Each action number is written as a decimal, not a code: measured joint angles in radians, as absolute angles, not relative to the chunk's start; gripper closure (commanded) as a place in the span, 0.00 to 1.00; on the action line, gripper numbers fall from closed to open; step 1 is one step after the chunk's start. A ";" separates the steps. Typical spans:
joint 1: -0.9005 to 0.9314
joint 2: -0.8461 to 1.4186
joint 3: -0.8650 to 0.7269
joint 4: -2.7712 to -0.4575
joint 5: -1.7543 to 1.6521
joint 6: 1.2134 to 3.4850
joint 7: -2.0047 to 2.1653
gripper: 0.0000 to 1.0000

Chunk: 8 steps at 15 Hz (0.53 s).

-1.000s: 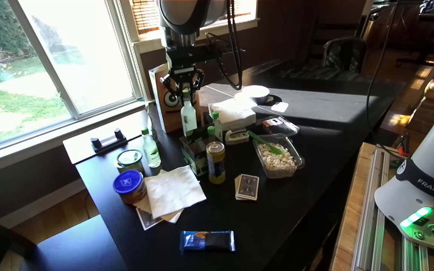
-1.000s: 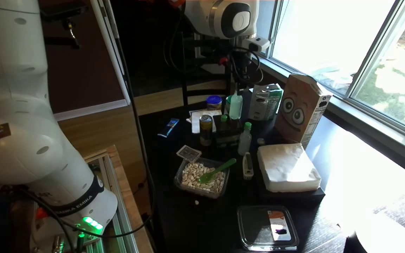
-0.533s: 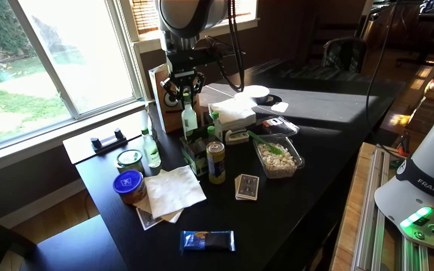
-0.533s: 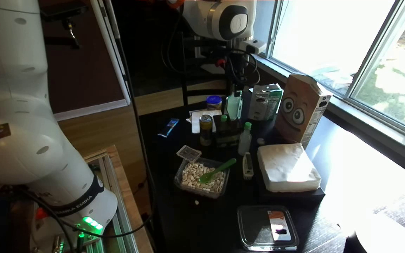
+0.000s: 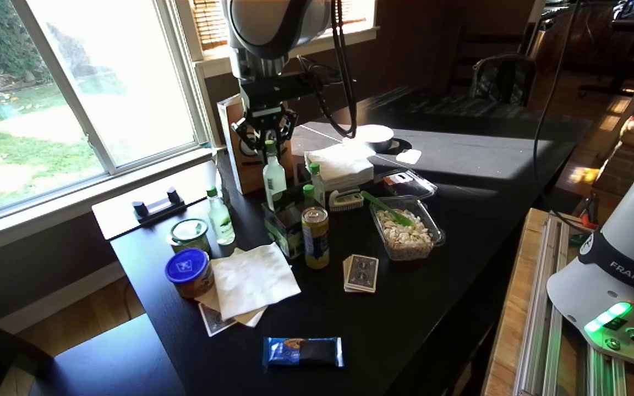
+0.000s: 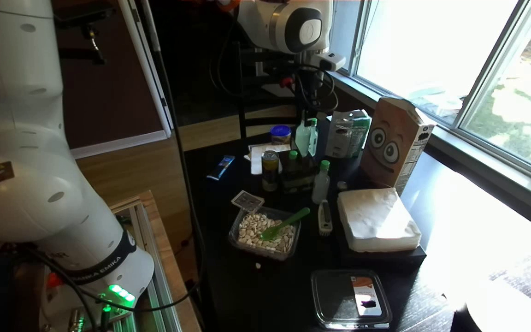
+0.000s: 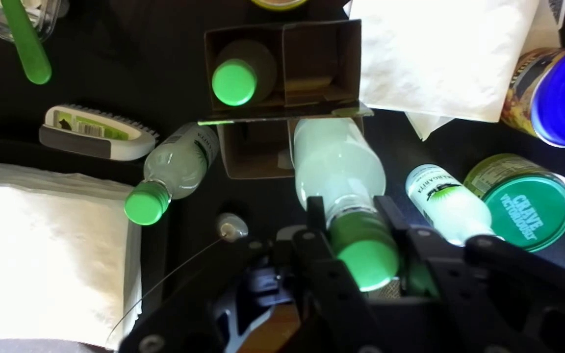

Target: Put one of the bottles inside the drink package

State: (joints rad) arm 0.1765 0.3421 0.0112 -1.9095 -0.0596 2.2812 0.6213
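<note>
Closed on its neck, the hand [image 7: 352, 215] has shifted the bottle [image 7: 339, 162] slightly, base at the drink package [image 7: 287, 112]

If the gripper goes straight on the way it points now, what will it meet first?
Likely the cardboard carrier, met by the lower end of the bottle the gripper holds; depth leaves unclear which part comes first.

The claw [image 7: 352, 213] is sinking, bringing the bottle [image 5: 274, 179] lower at the drink package [image 5: 284, 235]; across an exterior view both are shifting leftward, and another green-capped bottle [image 6: 313, 137] behind is coming out of cover beside the held one
</note>
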 measured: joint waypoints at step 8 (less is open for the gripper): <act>0.182 0.387 0.019 -1.905 -0.055 2.283 0.621 0.93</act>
